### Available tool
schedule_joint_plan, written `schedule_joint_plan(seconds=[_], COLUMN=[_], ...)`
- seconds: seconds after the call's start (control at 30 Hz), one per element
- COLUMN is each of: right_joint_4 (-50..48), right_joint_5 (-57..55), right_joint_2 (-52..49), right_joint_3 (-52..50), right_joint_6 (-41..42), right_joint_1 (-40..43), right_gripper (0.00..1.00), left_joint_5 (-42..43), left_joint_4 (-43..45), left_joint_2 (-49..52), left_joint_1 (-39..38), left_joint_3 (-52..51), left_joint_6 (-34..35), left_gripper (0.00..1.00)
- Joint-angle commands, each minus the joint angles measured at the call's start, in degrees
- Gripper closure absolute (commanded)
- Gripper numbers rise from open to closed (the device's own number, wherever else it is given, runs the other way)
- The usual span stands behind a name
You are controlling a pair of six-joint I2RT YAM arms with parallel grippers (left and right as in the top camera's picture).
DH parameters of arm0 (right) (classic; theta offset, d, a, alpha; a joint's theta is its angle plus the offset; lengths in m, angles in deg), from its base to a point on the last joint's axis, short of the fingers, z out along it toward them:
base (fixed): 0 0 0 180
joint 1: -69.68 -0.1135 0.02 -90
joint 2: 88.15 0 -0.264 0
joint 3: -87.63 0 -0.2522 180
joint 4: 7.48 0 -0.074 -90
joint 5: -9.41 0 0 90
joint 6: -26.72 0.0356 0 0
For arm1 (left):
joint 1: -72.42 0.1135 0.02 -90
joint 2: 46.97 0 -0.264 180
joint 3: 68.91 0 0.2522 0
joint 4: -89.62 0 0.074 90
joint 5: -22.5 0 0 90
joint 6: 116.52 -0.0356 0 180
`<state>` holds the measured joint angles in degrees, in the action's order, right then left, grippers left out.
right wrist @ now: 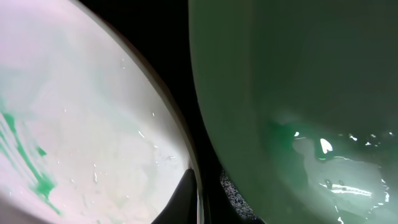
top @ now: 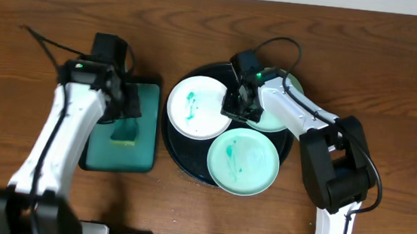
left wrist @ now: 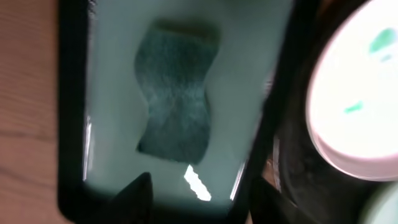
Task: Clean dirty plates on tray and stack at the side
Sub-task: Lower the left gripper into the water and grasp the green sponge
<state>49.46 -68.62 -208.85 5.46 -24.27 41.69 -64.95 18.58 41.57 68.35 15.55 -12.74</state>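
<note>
Left side: left fingers [left wrist: 142, 196] are hovering spread apart and holding nothing, well above the sponge [left wrist: 177, 93], which is lying in the dark green tray [top: 141, 153]. The sponge is not yet picked up.

Progress, as judged: early. All three plates are sitting on the black tray [top: 174, 146], and none is stacked on the surface [top: 36, 11] beside it. The white plate [top: 196, 106], at that tray's left edge, is showing teal smears. The front mint plate [top: 242, 162] is smeared too. The back mint plate [top: 278, 112], partly under the right arm, is showing a teal patch in the right wrist view.

Right fingers [right wrist: 179, 198] are sitting low astride the white plate's rim, with one tip on each side of it. They are clenched.

Left to do: wiping all three plates, lifting them out, stacking.
</note>
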Motion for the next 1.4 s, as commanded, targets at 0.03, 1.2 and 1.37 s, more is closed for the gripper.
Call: schedule_joint_plan(seconds=[0.03,1.2,1.37], right_joint_4=[1.5,1.9,2.3], right_joint_5=[0.3,0.3,0.3], right_joint_2=[-1.9,-1.9,-1.9], right_joint_3=[0.1,0.1,0.1], right_joint_6=[-2.5,-3.5,-3.5], right_joint_1=[-1.2,-1.2,-1.2], right_gripper=[0.99,0.99,0.99], left_joint_5=[-2.2,4.7,4.8], left_joint_4=[3.1,10.5,11.0], left_joint_2=[6.7,21.1,21.1], left_joint_1=[2.7,7.5,7.5], left_joint_3=[-2.4,-2.4,-2.4], left_joint_6=[0.5,-2.6,-2.5], left_gripper=[0.51,0.80,0.93])
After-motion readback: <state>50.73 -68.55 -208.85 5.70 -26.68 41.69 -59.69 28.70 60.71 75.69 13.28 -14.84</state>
